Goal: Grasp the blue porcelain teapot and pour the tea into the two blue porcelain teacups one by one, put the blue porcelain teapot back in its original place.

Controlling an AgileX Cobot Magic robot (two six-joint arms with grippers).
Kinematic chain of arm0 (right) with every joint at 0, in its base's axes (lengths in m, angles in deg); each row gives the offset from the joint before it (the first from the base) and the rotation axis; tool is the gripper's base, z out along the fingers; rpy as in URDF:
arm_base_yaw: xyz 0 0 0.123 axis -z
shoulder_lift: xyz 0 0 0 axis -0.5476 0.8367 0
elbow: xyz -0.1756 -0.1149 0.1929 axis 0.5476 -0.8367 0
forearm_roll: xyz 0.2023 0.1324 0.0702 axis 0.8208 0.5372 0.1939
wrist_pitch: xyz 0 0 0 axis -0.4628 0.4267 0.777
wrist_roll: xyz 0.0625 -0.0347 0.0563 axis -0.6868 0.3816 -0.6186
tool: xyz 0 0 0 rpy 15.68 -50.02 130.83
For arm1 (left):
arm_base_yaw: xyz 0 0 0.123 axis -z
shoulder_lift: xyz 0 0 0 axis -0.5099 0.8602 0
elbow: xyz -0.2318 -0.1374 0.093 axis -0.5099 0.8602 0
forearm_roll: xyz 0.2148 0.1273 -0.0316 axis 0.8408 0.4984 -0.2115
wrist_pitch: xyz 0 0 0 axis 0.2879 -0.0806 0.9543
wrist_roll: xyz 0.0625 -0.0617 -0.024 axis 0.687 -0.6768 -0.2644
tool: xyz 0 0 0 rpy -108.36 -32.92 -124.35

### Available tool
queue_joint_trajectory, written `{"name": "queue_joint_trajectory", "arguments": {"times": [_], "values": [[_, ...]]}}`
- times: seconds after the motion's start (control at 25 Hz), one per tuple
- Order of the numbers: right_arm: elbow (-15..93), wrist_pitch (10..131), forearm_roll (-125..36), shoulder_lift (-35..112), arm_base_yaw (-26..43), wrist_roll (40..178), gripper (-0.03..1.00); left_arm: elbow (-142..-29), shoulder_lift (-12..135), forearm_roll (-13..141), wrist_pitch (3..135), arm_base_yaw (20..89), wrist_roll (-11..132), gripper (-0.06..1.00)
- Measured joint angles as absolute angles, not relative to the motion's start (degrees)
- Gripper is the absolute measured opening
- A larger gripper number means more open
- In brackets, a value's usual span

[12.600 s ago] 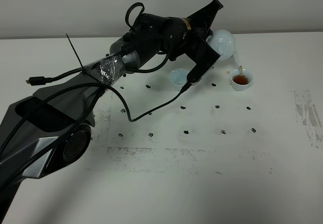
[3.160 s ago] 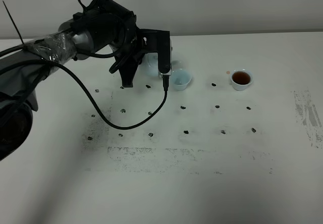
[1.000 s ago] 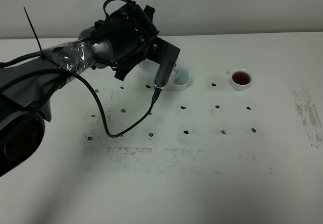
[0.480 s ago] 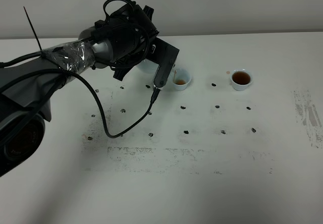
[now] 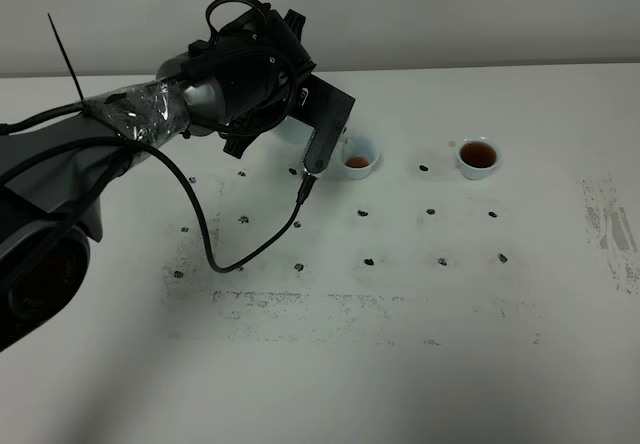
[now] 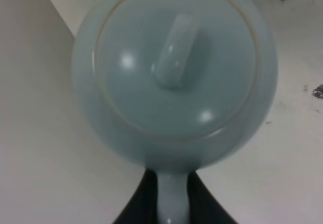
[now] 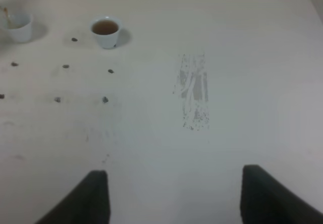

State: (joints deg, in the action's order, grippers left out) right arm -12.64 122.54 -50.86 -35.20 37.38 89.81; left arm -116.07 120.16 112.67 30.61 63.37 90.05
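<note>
Tea (image 5: 357,162) newly in L cup (image 5: 359,172); L jaws tight on teapot (image 6: 174,72) handle (image 6: 171,204), R jaws apart.

Soft, even light — teapot (image 6: 174,67) blurred, glare-spotted.

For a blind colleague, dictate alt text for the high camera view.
A black arm holds a mostly hidden pale-blue teapot by a cup holding a little tea. A second cup to its right holds more tea, on a white table with dark marks.
</note>
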Motion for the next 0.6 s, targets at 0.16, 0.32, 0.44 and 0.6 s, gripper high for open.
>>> {"name": "queue_joint_trajectory", "arguments": {"times": [0.16, 0.32, 0.44, 0.6], "values": [[-12.6, 122.5, -50.9, -35.2, 37.4, 89.8, 0.57, -116.1, 120.2, 112.6, 32.4, 63.7, 90.0, 0.04], [-12.6, 122.5, -50.9, -35.2, 37.4, 89.8, 0.57, -116.1, 120.2, 112.6, 32.5, 63.7, 90.0, 0.04], [-12.6, 122.5, -50.9, -35.2, 37.4, 89.8, 0.57, -116.1, 120.2, 112.7, 32.5, 64.0, 90.3, 0.04], [-12.6, 122.5, -50.9, -35.2, 37.4, 89.8, 0.57, -116.1, 120.2, 112.6, 32.8, 64.2, 92.2, 0.04]]}}
